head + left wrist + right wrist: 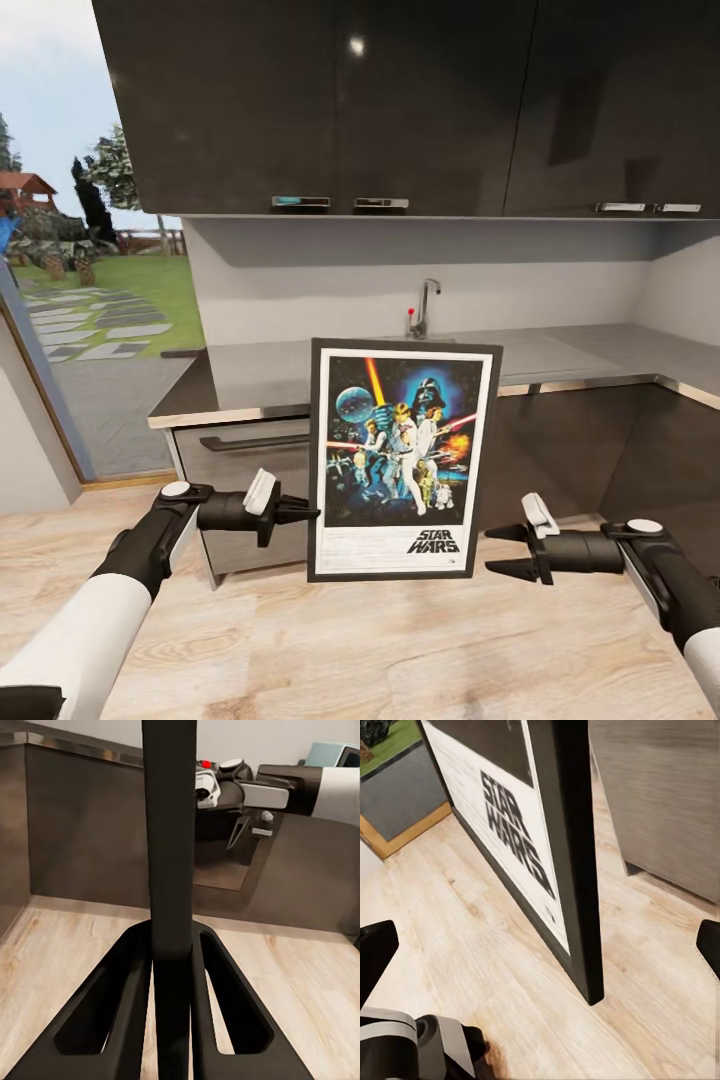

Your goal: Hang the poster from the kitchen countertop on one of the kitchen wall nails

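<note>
Head view: the poster [403,460] is upright in mid-air in front of the dark lower cabinets [570,450], clear of the bench [560,355] behind it and above the wooden floor [380,650]. Printed face toward the camera, "STAR WARS" lettering at lower right, thin black frame, tilted very slightly.

Left hand [300,513]: fingers closed on the poster's left edge, low on the frame. Left wrist view confirms it: the two dark fingers [112,1012] sit tight on either side of the frame edge, which runs straight up the middle [170,855]. The hand has hold of the poster.

Right hand [508,550]: just right of the poster's lower right corner, fingers spread wide, nothing between them. It is near the frame but apart from it. In the right wrist view the fingertips [376,952] stand at opposite sides with the poster's lower corner [585,967] ahead of them, untouched.

Bench: long grey slab, turning a corner at far right, with a chrome tap [427,305] at the far wall behind the poster. Dark glossy upper cabinets [400,100] above. A large glass opening [90,300] at left looks out on a lawn and stepping stones.
</note>
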Motion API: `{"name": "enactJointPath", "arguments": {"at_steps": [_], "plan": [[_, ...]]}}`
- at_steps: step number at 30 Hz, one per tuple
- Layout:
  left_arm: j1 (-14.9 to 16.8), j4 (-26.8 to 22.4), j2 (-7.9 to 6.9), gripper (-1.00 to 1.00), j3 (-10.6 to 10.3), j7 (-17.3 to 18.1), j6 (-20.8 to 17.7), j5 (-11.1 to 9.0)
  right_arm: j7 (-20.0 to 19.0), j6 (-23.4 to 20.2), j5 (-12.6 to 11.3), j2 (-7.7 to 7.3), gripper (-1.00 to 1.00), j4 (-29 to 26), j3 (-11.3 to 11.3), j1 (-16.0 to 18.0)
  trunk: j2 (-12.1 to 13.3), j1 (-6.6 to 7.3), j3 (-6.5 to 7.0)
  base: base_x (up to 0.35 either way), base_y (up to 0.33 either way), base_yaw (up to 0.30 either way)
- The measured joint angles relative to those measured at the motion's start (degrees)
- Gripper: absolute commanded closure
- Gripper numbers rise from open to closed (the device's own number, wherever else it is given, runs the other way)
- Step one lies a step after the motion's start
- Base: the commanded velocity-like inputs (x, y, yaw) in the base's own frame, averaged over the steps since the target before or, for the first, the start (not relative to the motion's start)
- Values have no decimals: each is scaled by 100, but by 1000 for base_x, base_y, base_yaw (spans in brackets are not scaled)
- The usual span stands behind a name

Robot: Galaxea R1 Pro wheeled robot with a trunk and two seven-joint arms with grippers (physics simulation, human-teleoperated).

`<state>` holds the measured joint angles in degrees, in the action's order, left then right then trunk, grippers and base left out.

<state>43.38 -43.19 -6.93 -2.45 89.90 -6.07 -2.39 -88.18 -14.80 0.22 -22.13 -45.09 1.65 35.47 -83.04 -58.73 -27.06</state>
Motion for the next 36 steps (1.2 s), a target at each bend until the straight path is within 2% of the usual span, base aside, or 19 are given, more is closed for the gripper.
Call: {"name": "enactJointPath", "arguments": {"at_steps": [2,13,36], "plan": [[0,-3,16,100,-2,0,2,0,-7,212,-1,23,-100,111,-2,45,0,0,0,0,0,0],[0,-20,151,100,-2,0,1,0,-10,334,-6,41,-100,176,-8,66,0,0,0,0,0,0],[0,-22,166,100,5,0,-1,0,-19,353,-7,50,-100,172,-12,67,0,0,0,0,0,0]]}}
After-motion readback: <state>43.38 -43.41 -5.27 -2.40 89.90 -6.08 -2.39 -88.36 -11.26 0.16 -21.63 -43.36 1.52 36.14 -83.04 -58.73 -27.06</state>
